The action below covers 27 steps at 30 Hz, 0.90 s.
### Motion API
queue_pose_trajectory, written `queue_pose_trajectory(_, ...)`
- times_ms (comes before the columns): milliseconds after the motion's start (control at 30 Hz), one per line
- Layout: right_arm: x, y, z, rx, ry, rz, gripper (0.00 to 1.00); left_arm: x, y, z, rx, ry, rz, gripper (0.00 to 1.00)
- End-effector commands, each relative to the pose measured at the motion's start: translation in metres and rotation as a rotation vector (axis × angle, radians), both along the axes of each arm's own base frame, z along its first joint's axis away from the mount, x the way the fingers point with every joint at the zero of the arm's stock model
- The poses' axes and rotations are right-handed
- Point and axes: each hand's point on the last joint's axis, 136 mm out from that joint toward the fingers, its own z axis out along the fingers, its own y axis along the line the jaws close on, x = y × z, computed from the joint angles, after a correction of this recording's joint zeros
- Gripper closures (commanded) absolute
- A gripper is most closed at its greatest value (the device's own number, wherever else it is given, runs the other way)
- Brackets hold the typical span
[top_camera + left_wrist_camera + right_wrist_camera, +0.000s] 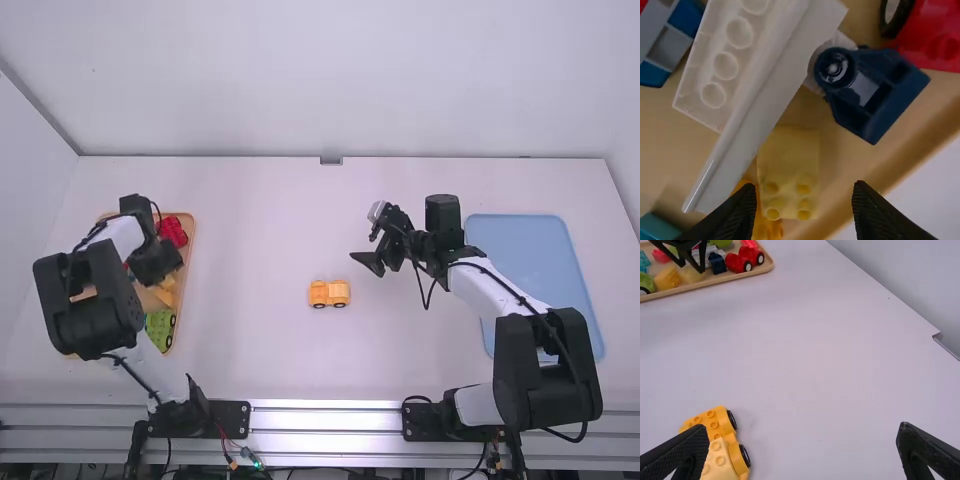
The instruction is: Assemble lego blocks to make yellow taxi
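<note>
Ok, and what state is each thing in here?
Left gripper: open, over the wooden tray
Right gripper: open
Yellow car: upright on its wheels, studs exposed
Wooden tray: holding assorted blocks
Pale yellow block: loose, studs exposed
Blue tray: flat on table

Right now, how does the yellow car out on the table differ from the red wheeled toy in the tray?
The yellow car mixes orange-yellow with a paler block, while the red toy looks red apart from its wheels. The yellow car stands by itself on the table; the red toy sits in the tray, close to a dark blue piece. Both have dark tyres.
</note>
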Motion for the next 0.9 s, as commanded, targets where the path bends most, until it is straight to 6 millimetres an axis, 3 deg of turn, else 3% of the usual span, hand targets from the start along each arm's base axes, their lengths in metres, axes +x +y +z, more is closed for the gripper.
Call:
queue_pose_trajectory(0, 0.001, 0.001, 0.004, 0.007, -0.008, 0.002, 0.01, -0.006, 0.002, -0.002, 0.018, 0.021, 0.019, 0.48)
queue_pose_trajectory(300, 0.001, 0.001, 0.004, 0.007, -0.008, 0.002, 0.01, -0.01, 0.0, -0.015, 0.02, 0.012, 0.019, 0.42)
queue_pose_trajectory(667, 0.002, 0.001, 0.004, 0.024, 0.023, -0.018, 0.01, -0.011, -0.001, -0.024, 0.029, -0.01, 0.02, 0.44)
queue_pose_trajectory(733, 0.002, 0.001, 0.004, 0.024, 0.024, -0.018, 0.01, -0.012, -0.001, -0.025, 0.029, -0.009, 0.018, 0.48)
queue_pose_trajectory(800, 0.002, 0.001, 0.004, 0.024, 0.024, -0.018, 0.01, -0.011, -0.001, -0.024, 0.029, -0.01, 0.018, 0.61)
queue_pose_trajectory(867, 0.002, 0.001, 0.004, 0.024, 0.024, -0.018, 0.01, -0.01, 0.0, -0.023, 0.03, -0.011, 0.018, 0.68)
